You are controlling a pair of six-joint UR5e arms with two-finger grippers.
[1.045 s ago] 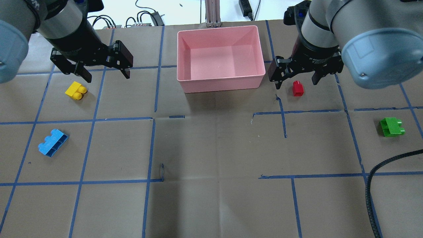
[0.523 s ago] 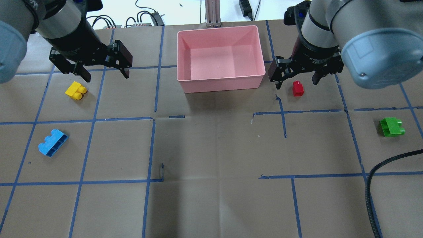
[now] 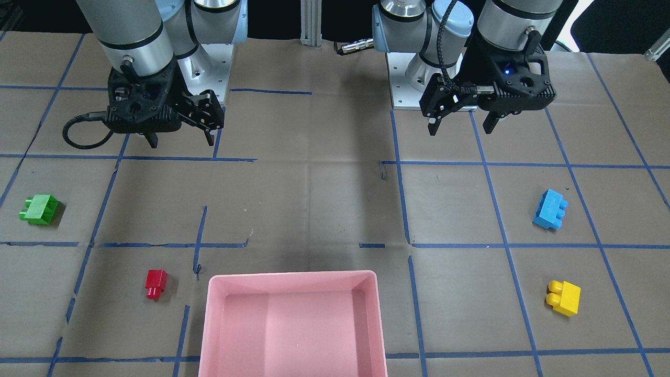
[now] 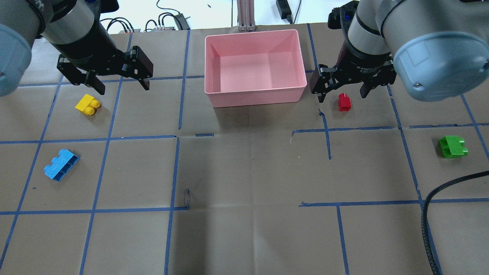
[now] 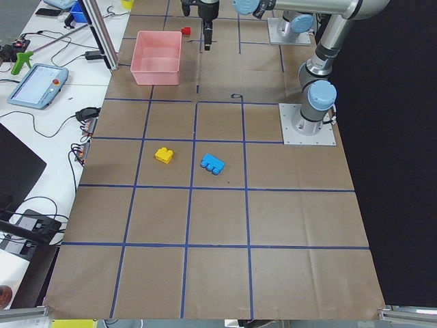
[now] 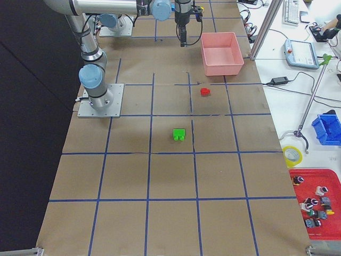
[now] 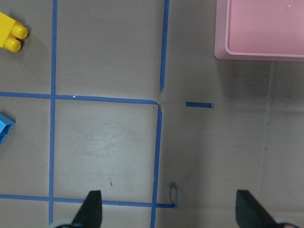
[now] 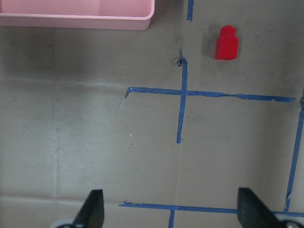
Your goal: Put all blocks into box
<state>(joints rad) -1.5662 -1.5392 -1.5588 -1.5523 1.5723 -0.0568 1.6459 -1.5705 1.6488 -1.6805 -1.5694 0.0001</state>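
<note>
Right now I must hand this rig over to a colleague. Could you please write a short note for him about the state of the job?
Left gripper: open, empty, high above the table.
Right gripper: open, empty, also high.
Box: empty, at the table's far middle.
Yellow block and blue block: on the table, on the left arm's side.
Red block: on the table just right of the box, not touching it.
Green block: farther right.
Done: nothing is in the box yet.
Left: all four blocks.
</note>
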